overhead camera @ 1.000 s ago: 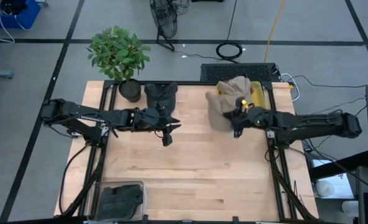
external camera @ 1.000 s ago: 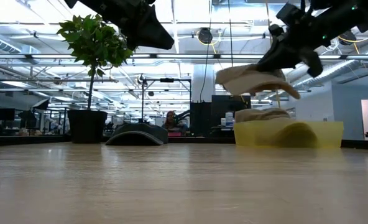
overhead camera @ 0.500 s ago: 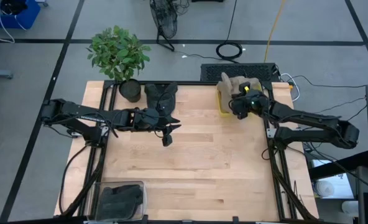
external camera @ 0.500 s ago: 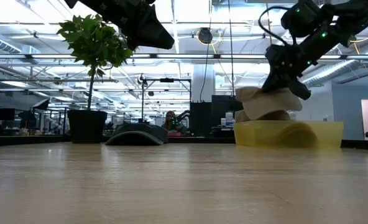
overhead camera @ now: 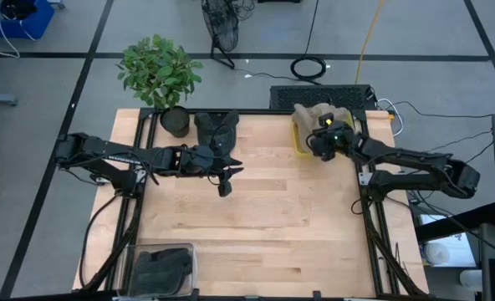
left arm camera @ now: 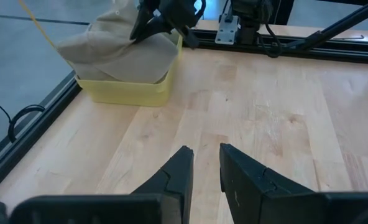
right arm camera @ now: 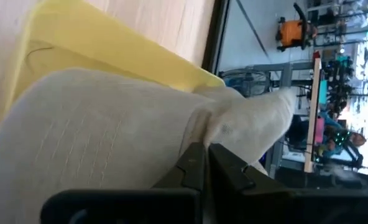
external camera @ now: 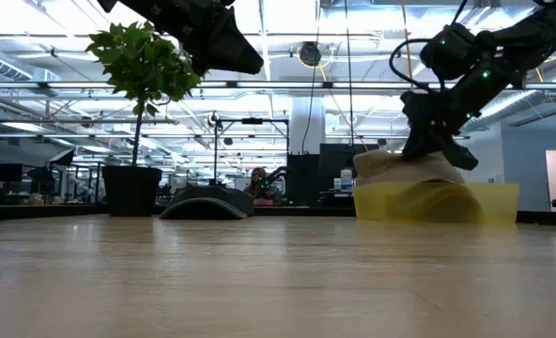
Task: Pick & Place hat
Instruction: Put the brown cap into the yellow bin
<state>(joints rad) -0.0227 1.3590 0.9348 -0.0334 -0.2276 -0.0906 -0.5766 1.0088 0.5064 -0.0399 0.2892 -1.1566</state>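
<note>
At the upper right of the high view, the right gripper (overhead camera: 321,142), fingers pinched on the tan hat (overhead camera: 312,117), has it down in the yellow bin (overhead camera: 298,144), release outstanding; the left gripper (overhead camera: 224,186) waits mid-table, fingers slightly parted and holding nothing.

Matt beige cloth hat (left arm camera: 119,46); glossy, seemingly plastic yellow bin (left arm camera: 125,91); smooth pale wood table (overhead camera: 256,226).
</note>
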